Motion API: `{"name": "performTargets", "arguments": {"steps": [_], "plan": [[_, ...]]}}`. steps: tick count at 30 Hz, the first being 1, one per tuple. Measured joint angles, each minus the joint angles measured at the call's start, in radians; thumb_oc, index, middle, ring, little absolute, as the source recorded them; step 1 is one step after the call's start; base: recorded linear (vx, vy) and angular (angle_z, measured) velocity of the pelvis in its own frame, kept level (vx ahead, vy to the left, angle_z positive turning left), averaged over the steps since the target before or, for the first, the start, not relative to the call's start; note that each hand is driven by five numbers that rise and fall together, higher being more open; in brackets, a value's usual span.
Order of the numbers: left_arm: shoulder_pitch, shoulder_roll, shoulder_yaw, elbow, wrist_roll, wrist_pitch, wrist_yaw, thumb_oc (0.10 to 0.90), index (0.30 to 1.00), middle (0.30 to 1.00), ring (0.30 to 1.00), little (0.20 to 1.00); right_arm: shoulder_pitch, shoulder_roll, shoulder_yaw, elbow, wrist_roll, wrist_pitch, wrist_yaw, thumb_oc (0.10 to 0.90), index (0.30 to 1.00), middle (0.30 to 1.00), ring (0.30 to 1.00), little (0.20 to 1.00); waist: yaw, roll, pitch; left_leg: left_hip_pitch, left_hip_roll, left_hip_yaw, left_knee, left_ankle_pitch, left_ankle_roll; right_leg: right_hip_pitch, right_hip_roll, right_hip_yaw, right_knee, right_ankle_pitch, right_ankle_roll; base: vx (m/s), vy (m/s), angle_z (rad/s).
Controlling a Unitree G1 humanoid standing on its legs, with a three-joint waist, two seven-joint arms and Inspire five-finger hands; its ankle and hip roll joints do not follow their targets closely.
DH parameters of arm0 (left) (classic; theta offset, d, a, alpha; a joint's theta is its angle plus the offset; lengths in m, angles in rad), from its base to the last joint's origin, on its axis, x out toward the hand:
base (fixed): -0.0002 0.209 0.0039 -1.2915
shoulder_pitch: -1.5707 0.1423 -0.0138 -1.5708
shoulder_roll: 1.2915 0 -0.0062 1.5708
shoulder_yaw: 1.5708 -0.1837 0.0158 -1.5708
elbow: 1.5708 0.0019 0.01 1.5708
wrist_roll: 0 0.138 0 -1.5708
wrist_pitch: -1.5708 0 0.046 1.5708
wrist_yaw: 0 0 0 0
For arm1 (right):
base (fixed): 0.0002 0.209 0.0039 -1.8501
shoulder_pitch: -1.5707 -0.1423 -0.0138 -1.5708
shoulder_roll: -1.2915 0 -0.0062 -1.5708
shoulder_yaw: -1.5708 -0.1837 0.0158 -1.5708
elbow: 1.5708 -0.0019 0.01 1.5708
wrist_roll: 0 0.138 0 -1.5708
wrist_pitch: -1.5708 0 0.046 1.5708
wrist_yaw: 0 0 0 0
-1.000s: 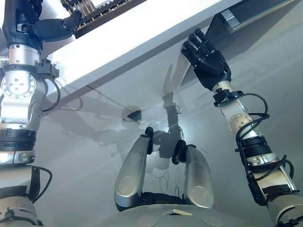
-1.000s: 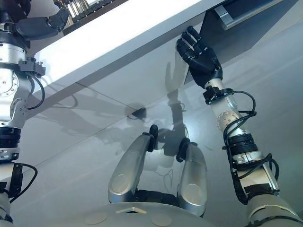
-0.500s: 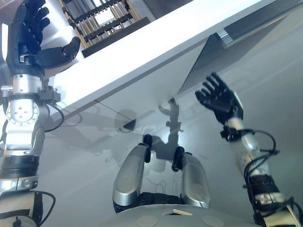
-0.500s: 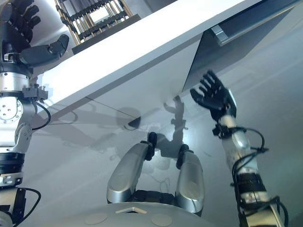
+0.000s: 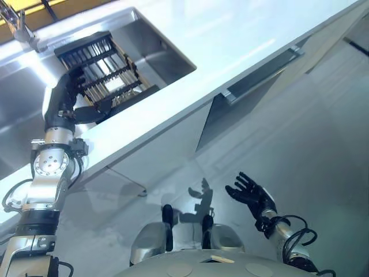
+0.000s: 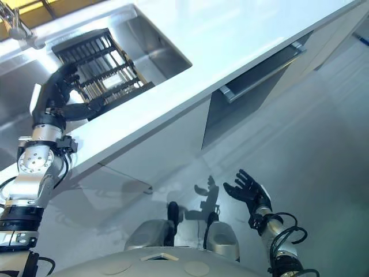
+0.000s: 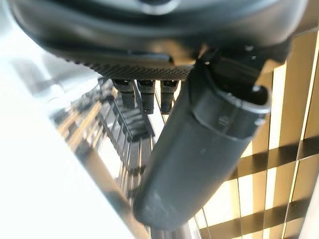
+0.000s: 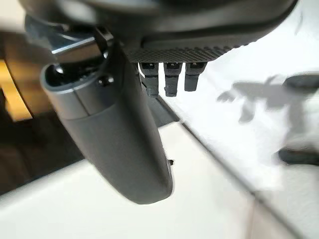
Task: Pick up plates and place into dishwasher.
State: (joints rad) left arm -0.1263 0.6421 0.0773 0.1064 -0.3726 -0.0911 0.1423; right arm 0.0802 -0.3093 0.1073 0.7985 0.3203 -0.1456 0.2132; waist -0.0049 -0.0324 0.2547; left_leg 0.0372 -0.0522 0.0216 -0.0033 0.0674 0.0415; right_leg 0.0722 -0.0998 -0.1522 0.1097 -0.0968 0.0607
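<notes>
A black slatted dish rack (image 5: 98, 63) sits in the steel sink (image 5: 158, 49) set into the white counter. My left hand (image 5: 64, 101) is raised at the rack's near left corner, fingers straight and thumb out, holding nothing. The left wrist view has its thumb (image 7: 199, 149) and fingers (image 7: 144, 94) in front of the rack's bars (image 7: 124, 129). My right hand (image 5: 249, 193) hangs low over the pale floor, fingers spread and empty; the right wrist view shows its thumb (image 8: 114, 129) and straight fingers (image 8: 169, 74). I cannot make out a plate.
The white counter (image 5: 230, 34) runs across the view with its front edge between me and the sink. Below it is a dark panel (image 5: 216, 121) with a silver handle bar (image 5: 262, 68). A tap (image 5: 20, 26) stands at the sink's far left.
The camera has tilted up, bringing the sink and rack into view. My right hand has dropped from beside the dark panel to low over the floor. My left hand stays raised by the rack.
</notes>
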Motion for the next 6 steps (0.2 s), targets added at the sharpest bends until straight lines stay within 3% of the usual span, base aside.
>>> {"name": "performTargets", "arguments": {"steps": [6], "plan": [[0.0, -0.046, -0.035, 0.054, -0.021, 0.002, 0.007, 0.8, 0.9, 0.9, 0.9, 0.9, -0.02, -0.001, 0.046, 0.175, -0.08, 0.002, 0.009, 0.8, 0.9, 0.9, 0.9, 0.9, 0.002, 0.03, -0.05, 0.058, 0.008, 0.003, -0.077, 0.024, -0.007, 0.067, 0.017, 0.0, -0.104, 0.039, -0.002, -0.02, -0.031, -0.02]]}}
